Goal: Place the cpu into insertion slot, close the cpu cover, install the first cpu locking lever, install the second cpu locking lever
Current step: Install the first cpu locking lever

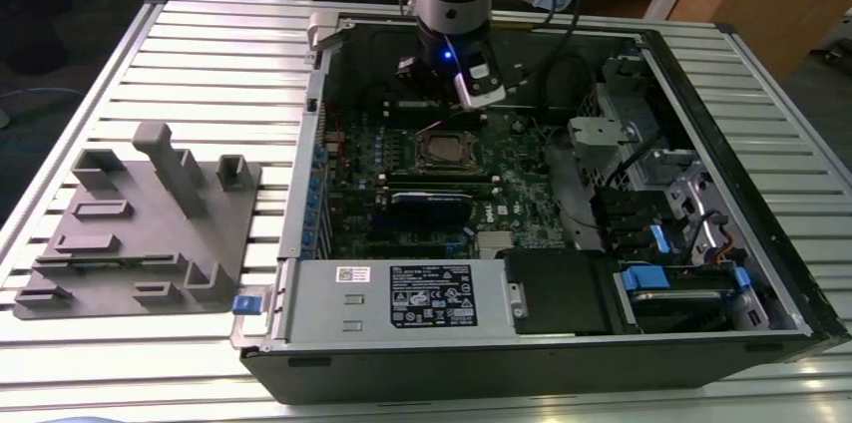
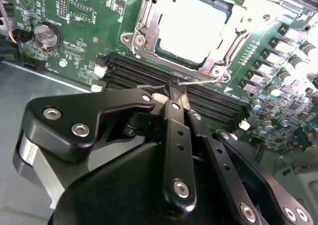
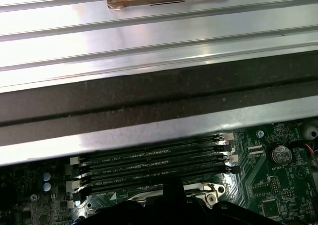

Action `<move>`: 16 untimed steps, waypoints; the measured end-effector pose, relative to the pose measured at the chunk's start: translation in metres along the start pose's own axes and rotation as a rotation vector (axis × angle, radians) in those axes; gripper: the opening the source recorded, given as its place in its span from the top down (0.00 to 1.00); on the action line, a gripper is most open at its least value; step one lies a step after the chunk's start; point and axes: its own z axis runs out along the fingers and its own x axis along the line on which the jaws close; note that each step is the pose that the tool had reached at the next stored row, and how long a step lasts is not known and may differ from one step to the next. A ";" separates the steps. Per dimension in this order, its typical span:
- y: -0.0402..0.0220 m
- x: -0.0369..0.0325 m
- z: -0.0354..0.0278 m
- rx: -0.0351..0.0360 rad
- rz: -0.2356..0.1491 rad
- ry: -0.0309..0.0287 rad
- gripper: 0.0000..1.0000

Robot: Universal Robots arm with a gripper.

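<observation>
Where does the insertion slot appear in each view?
Exterior view: insertion slot, middle of the green board.
Second wrist view: its silvery frame, just past the gripper.
First wrist view: one rim corner beside the gripper.
Shared landmark: black memory slots alongside, in both wrist views.

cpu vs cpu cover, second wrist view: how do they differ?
The cpu is a solid square with a plain, bright top; the cpu cover is an open frame with a square window. The cpu sits inside that window, while the cpu cover rings it along its edges. Both are silvery metal and lie flat on the board.
</observation>
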 end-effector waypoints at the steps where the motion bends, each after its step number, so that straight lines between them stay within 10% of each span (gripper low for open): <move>1: -0.0002 0.0000 0.0009 0.0001 0.000 0.0000 0.89; 10: -0.0015 -0.0006 0.0081 0.0017 0.005 -0.0013 0.89; 16: -0.0017 -0.0010 0.0098 0.0156 0.055 -0.0134 0.89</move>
